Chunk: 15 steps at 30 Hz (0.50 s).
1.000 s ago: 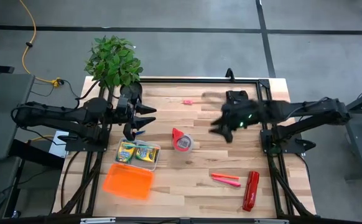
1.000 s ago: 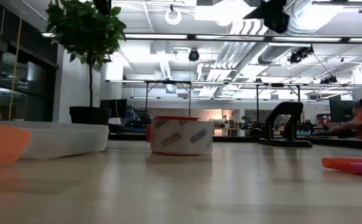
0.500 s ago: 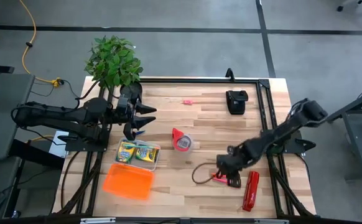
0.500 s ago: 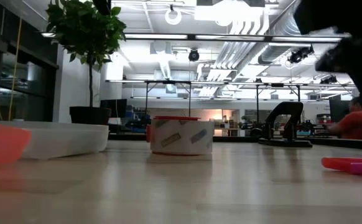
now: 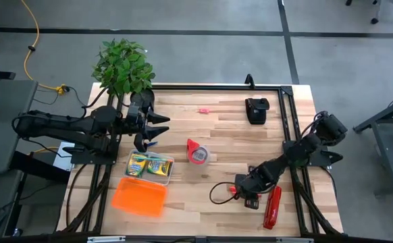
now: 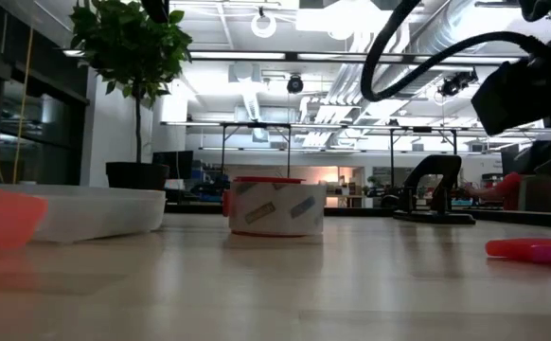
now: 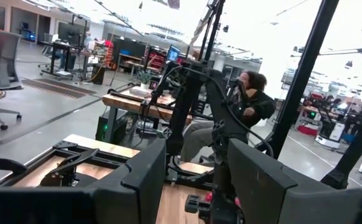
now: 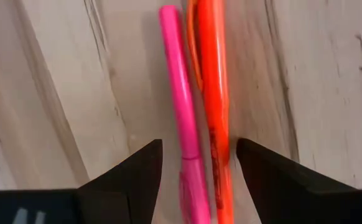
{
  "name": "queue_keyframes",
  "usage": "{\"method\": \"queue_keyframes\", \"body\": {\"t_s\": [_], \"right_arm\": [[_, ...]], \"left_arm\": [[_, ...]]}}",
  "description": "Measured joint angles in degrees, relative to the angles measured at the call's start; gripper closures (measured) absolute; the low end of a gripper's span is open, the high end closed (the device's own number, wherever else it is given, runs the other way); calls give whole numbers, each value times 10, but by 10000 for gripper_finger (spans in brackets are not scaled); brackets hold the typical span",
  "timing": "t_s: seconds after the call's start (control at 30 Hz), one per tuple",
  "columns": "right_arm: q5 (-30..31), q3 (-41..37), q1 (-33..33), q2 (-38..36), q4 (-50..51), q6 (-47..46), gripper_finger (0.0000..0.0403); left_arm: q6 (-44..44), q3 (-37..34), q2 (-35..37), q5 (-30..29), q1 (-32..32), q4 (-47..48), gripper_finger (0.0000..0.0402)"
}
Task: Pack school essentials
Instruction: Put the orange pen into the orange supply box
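2 markers [image 8: 196, 118], pink and orange, lie touching on the bench [image 5: 223, 135] between the right gripper's [image 8: 196, 180] spread jaws; left gripper [image 5: 157, 128] hovers, jaws parted, pinching nothing.

Tape roll [image 6: 275, 206] mid-table, pink-red markers [image 6: 533, 249] at right edge

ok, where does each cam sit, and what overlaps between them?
High: overhead, straight down on table; both arms show.
Low: table height, level into the room; tape roll central, right arm above.
Left wrist: faces the room, own fingers below.
Right wrist: down at two markers between open fingers.
Shared: markers in high, low, right wrist.
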State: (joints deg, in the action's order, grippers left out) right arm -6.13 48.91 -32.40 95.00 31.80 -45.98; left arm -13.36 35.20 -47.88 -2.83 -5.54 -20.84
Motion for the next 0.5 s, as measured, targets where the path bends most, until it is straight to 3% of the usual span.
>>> {"method": "queue_keyframes", "body": {"t_s": [0.5], "right_arm": [[26,20,0,3,8,76,195]], "left_arm": [[0,0,0,-11,0,0,238]]}}
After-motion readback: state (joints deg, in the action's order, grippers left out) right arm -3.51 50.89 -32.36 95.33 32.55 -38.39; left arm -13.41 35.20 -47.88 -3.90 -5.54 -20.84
